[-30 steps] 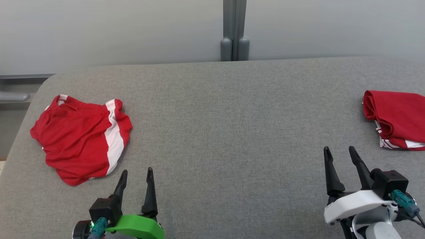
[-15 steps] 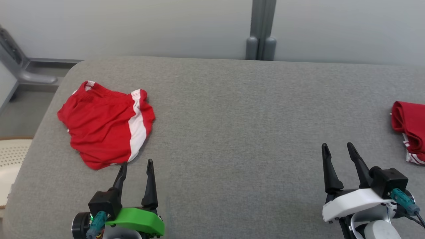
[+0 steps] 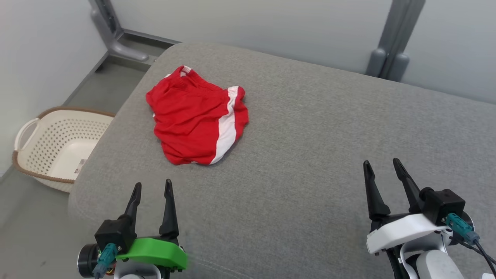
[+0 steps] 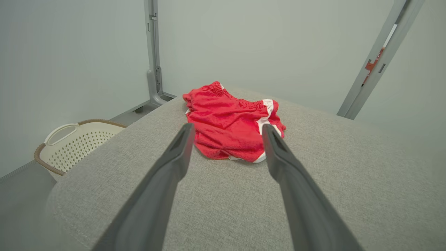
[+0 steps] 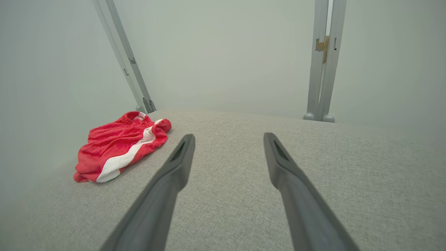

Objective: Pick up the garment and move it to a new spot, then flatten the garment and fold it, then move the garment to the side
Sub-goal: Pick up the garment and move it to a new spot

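I see the shorts [image 3: 193,120] lying loose and rumpled on the grey table [image 3: 317,147], close to its far left corner. They are red, with a broad white stripe [image 3: 224,131] down the side nearer the table's middle. The gathered waistband [image 3: 186,73] lies toward the far edge and the leg hems point toward me. The cloth is bunched and creased, neither flattened nor folded.

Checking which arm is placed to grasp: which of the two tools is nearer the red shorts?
The left tool, on the green mount: the red shorts lie just ahead of it, while the right tool, on the white mount, stands farther off.
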